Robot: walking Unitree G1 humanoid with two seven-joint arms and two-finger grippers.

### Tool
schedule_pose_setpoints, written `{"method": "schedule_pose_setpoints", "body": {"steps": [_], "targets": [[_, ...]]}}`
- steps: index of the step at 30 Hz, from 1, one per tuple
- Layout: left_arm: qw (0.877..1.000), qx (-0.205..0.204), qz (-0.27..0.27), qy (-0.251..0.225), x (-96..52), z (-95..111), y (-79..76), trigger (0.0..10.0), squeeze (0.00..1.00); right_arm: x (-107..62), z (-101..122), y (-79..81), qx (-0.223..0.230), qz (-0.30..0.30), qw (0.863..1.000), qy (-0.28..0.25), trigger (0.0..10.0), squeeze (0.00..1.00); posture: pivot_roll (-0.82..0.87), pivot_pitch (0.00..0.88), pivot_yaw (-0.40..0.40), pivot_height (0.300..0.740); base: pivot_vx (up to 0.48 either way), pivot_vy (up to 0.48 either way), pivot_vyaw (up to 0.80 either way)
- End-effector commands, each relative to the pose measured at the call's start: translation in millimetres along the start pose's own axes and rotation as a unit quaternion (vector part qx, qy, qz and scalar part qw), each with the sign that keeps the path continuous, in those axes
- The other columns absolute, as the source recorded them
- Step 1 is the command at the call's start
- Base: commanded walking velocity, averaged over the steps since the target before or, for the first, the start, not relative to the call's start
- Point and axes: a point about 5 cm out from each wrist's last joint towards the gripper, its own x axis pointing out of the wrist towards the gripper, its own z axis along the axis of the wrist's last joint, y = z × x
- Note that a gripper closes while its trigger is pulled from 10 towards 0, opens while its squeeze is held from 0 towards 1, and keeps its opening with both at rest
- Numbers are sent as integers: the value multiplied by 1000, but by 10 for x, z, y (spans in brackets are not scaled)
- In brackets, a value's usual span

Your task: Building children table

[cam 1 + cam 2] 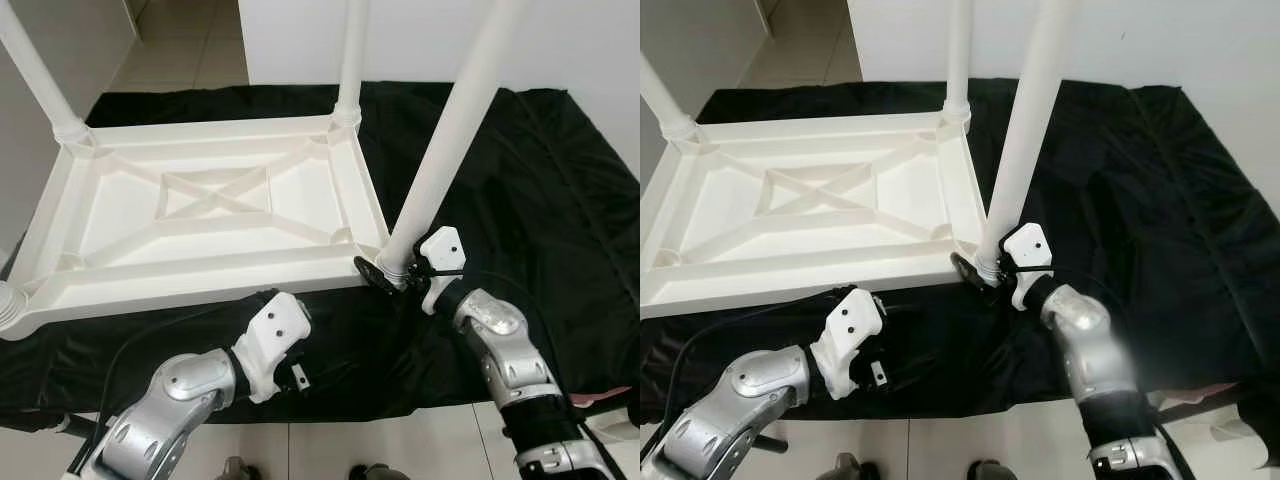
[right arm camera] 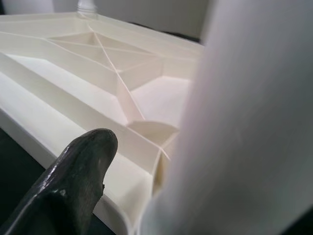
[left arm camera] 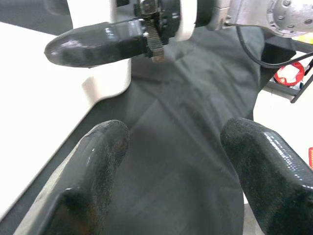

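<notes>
At corner, right gripper (image 1: 392, 272) is open around leg (image 1: 448, 150).

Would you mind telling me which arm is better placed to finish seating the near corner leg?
The right: its end effector is already around the leg at its base. The left end effector hangs open over the black cloth.

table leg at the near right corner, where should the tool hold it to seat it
Low on the table leg, just above its base at the tabletop corner, from the robot's side. The leg leans, and the right tool already brackets that narrow round base.
</notes>
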Motion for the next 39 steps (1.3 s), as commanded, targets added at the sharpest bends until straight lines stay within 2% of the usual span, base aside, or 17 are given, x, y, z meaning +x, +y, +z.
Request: {"method": "schedule_pose_setpoints", "body": {"steps": [1,5,6,17,18,19,21,22,29,30,31,33,34,39], "targets": [[999,4,-45,5,5,-22,-52,10000,0,-8,-20,12,-2,13,1000,3,10000,0,-8,50,5,740,0,0,0],[999,11,-46,3,28,-8,-24,10000,0,-15,2,-27,-9,26,1000,1,10000,0,-13,37,6,740,0,0,0],[999,14,-48,-5,59,26,3,10000,0,-30,11,-71,-12,46,999,4,10000,0,-16,36,7,740,0,0,0],[999,10,-42,-11,112,15,10,10000,0,-55,-99,-123,1,53,998,23,10000,0,-20,37,6,740,0,0,0],[999,8,-36,-14,121,15,23,10000,0,-54,-138,-119,6,53,998,28,3686,0,-21,33,8,740,0,0,0],[999,6,-31,-16,129,15,34,10000,0,-54,-167,-118,10,54,998,31,3098,0,-21,33,8,740,0,0,0],[999,6,-31,-16,129,15,34,10000,0,-54,-167,-118,10,54,998,31,3098,0,-21,33,8,740,0,0,0],[999,7,-27,-17,142,12,46,10000,0,-53,-242,-100,23,55,997,39,0,0,-20,26,7,740,0,0,0],[999,11,-26,-18,149,15,60,10000,0,-39,-307,-47,35,60,997,43,0,0,-18,23,4,740,0,0,0],[999,11,-25,-18,143,14,61,10000,0,-39,-308,-45,33,41,998,40,3059,0,-16,21,3,740,0,0,0],[999,11,-24,-18,140,13,62,10000,0,-39,-306,-54,31,27,998,38,9490,0,-16,21,3,740,0,0,0],[1000,11,-24,-18,138,12,62,10000,0,-40,-303,-65,30,13,999,36,9490,0,-16,21,3,740,0,0,0],[1000,9,-22,-19,134,12,61,10000,0,-26,-302,-54,48,0,998,34,10000,0,-16,22,1,740,0,0,0],[1000,5,-20,-22,131,11,60,10000,0,22,-263,10,79,-36,996,26,10000,0,-18,23,0,740,0,0,0]]}}
